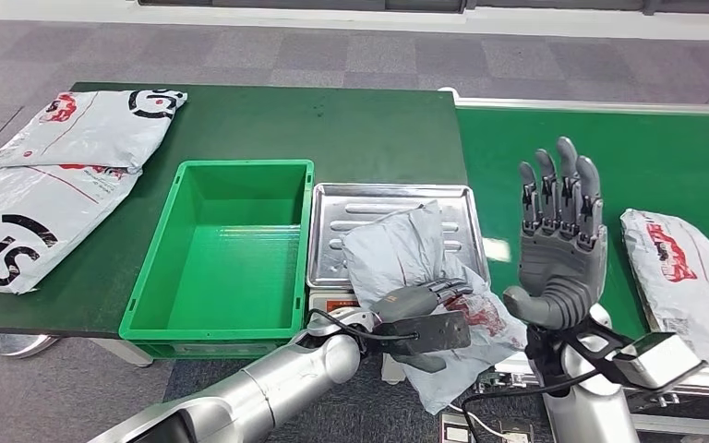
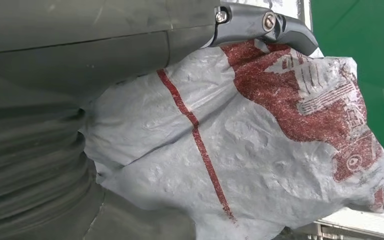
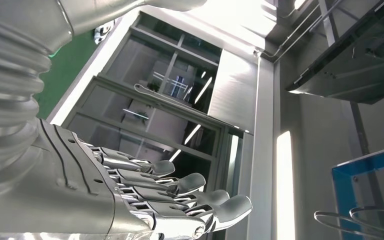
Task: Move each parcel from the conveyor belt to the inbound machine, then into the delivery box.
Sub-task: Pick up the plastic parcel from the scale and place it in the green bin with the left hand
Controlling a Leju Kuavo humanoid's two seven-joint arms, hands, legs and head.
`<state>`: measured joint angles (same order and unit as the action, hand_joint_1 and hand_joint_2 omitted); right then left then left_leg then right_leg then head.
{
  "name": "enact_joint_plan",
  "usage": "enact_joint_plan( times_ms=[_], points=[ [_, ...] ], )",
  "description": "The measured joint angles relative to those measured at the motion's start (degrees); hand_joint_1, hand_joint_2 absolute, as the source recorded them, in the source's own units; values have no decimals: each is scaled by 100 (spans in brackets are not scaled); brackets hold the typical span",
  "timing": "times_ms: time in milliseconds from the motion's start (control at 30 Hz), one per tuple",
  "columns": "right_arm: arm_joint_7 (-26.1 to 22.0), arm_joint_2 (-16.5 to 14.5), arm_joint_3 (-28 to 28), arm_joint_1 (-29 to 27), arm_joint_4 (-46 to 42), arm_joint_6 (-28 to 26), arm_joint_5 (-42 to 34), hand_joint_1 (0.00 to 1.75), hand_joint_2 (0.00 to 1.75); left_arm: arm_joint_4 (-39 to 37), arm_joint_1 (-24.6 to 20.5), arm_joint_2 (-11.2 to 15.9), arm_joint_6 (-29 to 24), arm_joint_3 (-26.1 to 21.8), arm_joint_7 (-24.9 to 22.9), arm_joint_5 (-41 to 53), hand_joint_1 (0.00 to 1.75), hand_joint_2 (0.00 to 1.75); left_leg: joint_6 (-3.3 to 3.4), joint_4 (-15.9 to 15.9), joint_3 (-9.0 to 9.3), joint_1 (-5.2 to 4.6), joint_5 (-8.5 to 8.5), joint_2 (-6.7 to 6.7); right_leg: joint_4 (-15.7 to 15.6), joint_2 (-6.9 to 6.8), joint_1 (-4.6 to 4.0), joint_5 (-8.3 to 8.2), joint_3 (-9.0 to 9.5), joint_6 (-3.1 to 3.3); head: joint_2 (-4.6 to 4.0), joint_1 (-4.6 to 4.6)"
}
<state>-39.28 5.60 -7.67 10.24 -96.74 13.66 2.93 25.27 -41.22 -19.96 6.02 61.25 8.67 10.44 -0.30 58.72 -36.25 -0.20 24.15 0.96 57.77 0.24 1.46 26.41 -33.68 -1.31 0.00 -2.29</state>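
Head view: left hand point(image 1: 422, 300) grips a crumpled grey bag with red print point(image 1: 406, 254), fingers curled over its near end; the bag lies partly on the steel tray point(image 1: 332, 198) and droops off the tray's front edge. Right hand point(image 1: 561, 242) stands upright over the green belt point(image 1: 665, 157), fingers straight and slightly spread, holding nothing. A second bag point(image 1: 688, 272) lies on the belt just beside it; green bin point(image 1: 152, 277) sits left of the tray.

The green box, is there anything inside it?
Empty. The head view looks down into the green box and shows only its bare ribbed bottom. The grey parcel lies on the metal tray beside it.
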Motion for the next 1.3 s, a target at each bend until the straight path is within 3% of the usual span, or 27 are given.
enact_joint_plan(
  times_ms=[200, 467, 600, 667, 867, 1100, 1300],
  points=[
    [0, 2, 0, -158, -84, -69, 56, 0, 175, -132, 7, 0, -831, 24, 520, -342, 175, 175, 0, 0, 4, 0, -1, 0, 0, 1, 0, 0, 3, 0, 0, 0],
    [0, 2, 0, -273, -159, -39, 80, 0, 175, -214, 65, 0, -1894, -249, 1926, -659, 175, 175, -1, 0, 2, 0, -1, 0, 0, 2, 0, 0, 0, 1, 0, 0],
    [0, 2, 0, -267, -158, 13, 49, 0, 175, -142, 168, 1, -2341, -622, 2837, -923, 175, 175, -1, 0, -1, 0, -1, 1, 0, 1, 0, 1, -1, 1, 0, 0],
    [0, 2, 0, -254, -157, 15, 33, 0, 175, 6, 239, 5, -2468, -864, 3066, -976, 175, 175, -1, 0, -2, 0, -1, 2, 0, 1, 0, 1, -2, 1, 0, 0],
    [0, 2, 0, -208, -148, 15, 16, 0, 175, 514, 421, 22, -2680, -1405, 3136, -967, 175, 175, -1, -1, -6, 0, 0, 3, 0, 0, 0, 2, -4, 2, 0, 0],
    [0, 2, 0, -183, -133, 14, 3, 0, 175, 697, 495, 43, -2774, -1538, 3137, -935, 175, 175, -1, -1, -7, 0, -1, 2, 0, 1, 0, 2, -5, 2, 0, 0],
    [0, 19, 0, -89, -35, -18, -96, 0, 175, 2624, 995, 459, -3713, -2831, 3139, -488, 175, 175, -2, -2, -12, 2, -1, -1, 1, 4, -3, 2, -14, 3, 0, 0]
  ],
)
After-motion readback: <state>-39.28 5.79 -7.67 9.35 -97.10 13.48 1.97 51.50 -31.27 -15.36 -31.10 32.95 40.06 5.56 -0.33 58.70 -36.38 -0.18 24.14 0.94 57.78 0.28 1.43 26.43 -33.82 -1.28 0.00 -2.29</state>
